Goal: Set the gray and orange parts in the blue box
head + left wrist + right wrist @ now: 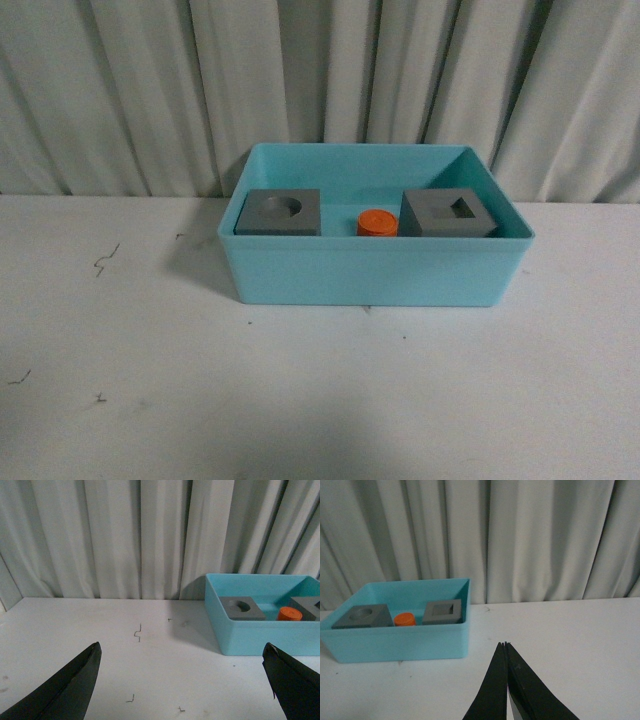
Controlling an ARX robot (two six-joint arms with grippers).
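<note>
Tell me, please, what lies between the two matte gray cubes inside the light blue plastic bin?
The small orange cylinder stands between the round-recess gray cube and the square-recess gray cube, inside the light blue plastic bin; the front view shows it best.

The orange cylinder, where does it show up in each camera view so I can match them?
Front view: the orange cylinder sits mid-frame, between the two gray cubes.
Left wrist view: orange cylinder at the far right, inside the bin.
Right wrist view: orange cylinder at the left, between the cubes.
Shared landmark: the blue box holding it.
</note>
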